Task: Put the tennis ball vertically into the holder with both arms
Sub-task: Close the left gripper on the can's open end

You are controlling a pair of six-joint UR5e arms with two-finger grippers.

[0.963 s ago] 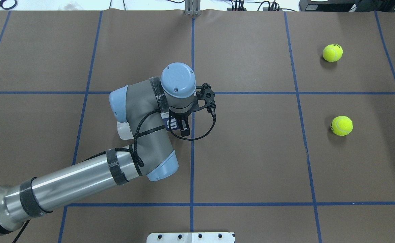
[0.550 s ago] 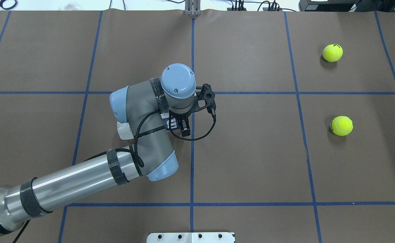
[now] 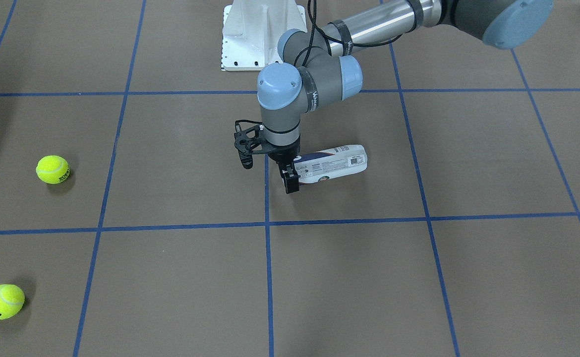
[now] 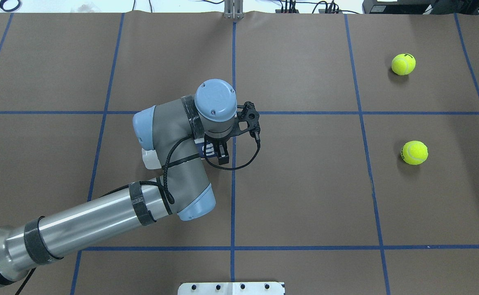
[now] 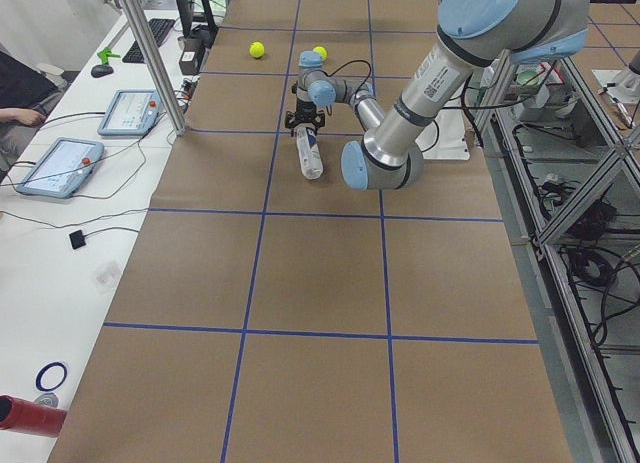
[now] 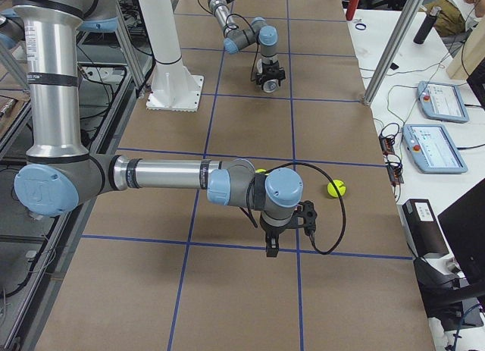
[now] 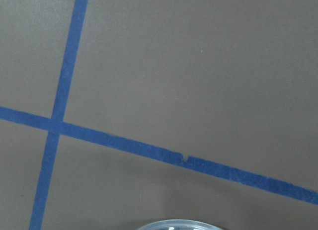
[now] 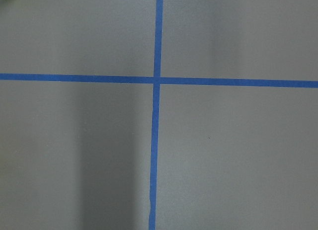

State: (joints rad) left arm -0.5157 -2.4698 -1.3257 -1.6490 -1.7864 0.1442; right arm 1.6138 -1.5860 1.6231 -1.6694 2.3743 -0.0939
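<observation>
Movement is slight: the left claw (image 3: 292, 176) is still wide open around the holder (image 3: 337, 161), which lies flat on the surface (image 3: 419, 277), one end between the fingers. It is not yet gripped for uprighting. Whether the right claw (image 6: 271, 247) is open or closed, I cannot tell.

We find bare table (image 4: 305, 196) all round the lying holder (image 3: 334, 161); only our left pincer (image 3: 290, 179) straddles one end. The near tennis ball (image 4: 414, 152) and far tennis ball (image 4: 403, 64) sit well off right.
</observation>
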